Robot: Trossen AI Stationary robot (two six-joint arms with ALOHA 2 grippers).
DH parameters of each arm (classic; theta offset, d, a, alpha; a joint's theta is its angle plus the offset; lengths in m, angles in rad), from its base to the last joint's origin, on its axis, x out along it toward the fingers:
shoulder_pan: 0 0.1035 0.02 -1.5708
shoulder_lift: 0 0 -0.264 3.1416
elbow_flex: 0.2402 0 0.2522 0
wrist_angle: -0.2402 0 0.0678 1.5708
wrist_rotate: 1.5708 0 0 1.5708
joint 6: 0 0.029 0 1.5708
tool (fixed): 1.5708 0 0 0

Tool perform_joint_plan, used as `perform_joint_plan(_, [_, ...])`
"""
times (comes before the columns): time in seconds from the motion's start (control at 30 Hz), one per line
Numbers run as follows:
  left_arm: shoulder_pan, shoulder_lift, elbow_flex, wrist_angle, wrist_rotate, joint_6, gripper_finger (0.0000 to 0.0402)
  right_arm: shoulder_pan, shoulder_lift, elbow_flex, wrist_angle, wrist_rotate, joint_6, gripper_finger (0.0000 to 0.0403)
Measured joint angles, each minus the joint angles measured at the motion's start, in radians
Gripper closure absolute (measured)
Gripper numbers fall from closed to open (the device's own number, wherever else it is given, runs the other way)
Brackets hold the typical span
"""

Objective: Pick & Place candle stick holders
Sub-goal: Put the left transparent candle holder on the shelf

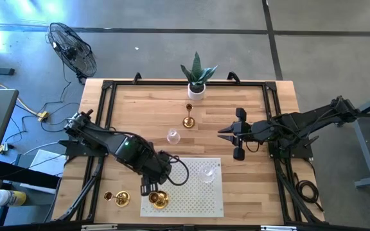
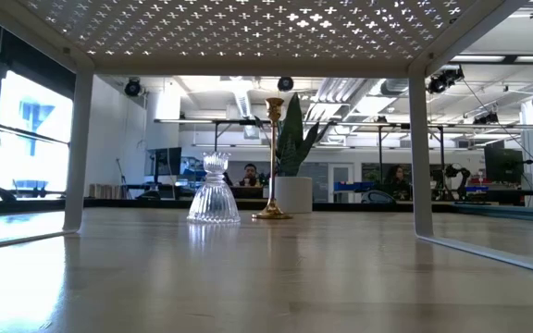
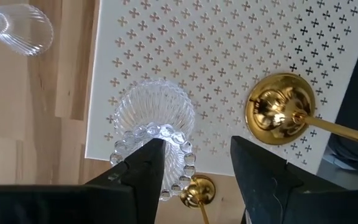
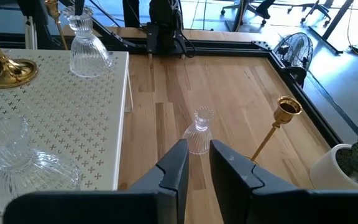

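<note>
My left gripper (image 1: 149,189) (image 3: 194,144) is open, pointing down over the near left corner of the white perforated mat (image 1: 198,192). A clear glass holder (image 3: 154,115) stands on the mat under one finger, and a gold holder (image 1: 158,199) (image 3: 278,115) stands upright on the mat beside it. Another gold holder (image 1: 119,199) stands on the table left of the mat. A second glass holder (image 1: 207,172) is on the mat. A third glass holder (image 1: 173,136) (image 2: 214,190) and a tall gold holder (image 1: 189,119) (image 2: 273,157) stand on the wood. My right gripper (image 1: 221,135) (image 4: 197,146) is slightly open and empty. My left gripper points down from above with one fingertip (image 3: 151,152) in front of the glass holder's beaded upper rim (image 3: 166,132). I cannot tell whether it touches the rim. The holder stands upright on the mat.
A white pot with a green plant (image 1: 196,90) stands at the table's far edge. The mat is a raised shelf on legs (image 2: 421,157). A black frame (image 1: 108,86) runs round the tabletop. A fan (image 1: 72,51) stands on the floor beyond the far left corner.
</note>
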Motion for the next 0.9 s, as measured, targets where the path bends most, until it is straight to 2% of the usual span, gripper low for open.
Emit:
perform_joint_plan(0.27, [0.04,-0.004,0.0,0.002,0.023,0.0,0.0222,0.0,0.0,0.0,0.0,0.002,-0.003,0.0345])
perform_joint_plan(0.63, [0.043,-0.004,0.002,0.094,0.151,0.0,0.0222,0.0,0.0,0.0,-0.009,0.002,-0.003,0.0344])
perform_joint_plan(0.9, [0.045,-0.004,0.002,0.055,0.119,-0.001,0.0222,0.0,0.0,0.0,-0.008,0.0,0.0,0.0344])
